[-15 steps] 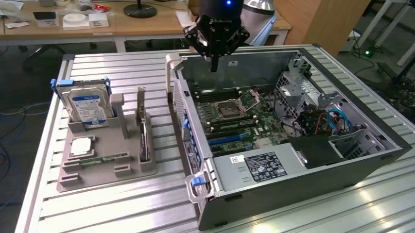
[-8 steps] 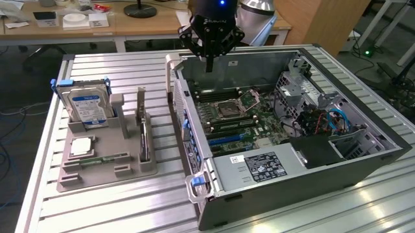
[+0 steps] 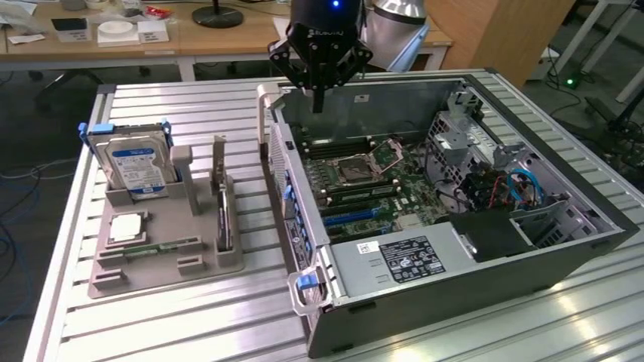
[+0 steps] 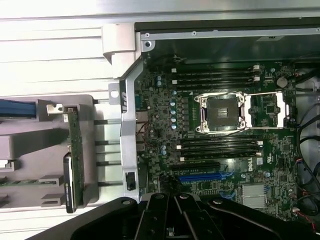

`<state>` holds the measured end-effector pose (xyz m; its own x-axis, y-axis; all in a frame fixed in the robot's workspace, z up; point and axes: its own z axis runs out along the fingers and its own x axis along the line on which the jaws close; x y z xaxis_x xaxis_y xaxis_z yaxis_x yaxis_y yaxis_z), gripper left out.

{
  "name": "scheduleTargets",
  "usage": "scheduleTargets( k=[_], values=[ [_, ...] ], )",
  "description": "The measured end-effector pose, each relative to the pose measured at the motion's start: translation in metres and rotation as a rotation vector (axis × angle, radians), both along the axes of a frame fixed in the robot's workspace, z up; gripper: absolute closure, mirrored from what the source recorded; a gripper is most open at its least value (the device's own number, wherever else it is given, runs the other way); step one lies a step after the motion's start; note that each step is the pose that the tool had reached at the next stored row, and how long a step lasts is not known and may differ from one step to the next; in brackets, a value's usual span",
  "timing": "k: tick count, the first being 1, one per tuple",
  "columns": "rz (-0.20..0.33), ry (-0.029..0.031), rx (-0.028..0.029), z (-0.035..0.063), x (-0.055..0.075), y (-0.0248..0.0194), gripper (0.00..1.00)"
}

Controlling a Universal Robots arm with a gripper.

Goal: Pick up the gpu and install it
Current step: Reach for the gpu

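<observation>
End effector (image 3: 317, 102) hangs above the PC case (image 3: 473, 294), over the corner by its I/O-side wall, fingers pressed together w/ nothing btwn them. The gpu (image 4: 75, 150) is not yet picked. It stands on edge in a grey holder tray (image 3: 141, 279) on the worktop (image 3: 161, 324), just outside that same case wall, w/ the black cooler on one face of the green board. A hard drive (image 3: 136, 166) sits in the tray further from the case. Inside the case the mobo (image 3: 352, 181) lies exposed, and its blue expansion slot (image 4: 200, 176) looks unoccupied as far as I can tell. Step in hand, as I read it, is the reach for the card. To do it well IMO: spread the fingers before descending, line them up across the card's thin dimension so one pad lands per face, come straight down, & grip the upper edge near the middle, not the bracket end, so it doesn't swing. Keep clear of the case wall, since the gap looks tight.
</observation>
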<state>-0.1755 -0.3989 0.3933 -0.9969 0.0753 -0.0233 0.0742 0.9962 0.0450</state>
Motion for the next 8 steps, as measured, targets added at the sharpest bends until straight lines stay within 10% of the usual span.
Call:
scheduleTargets(
  k=[8],
  values=[
    [0.000,0.0000,0.0000,0.0000,-0.0108,-0.0001,0.89]
  ],
)
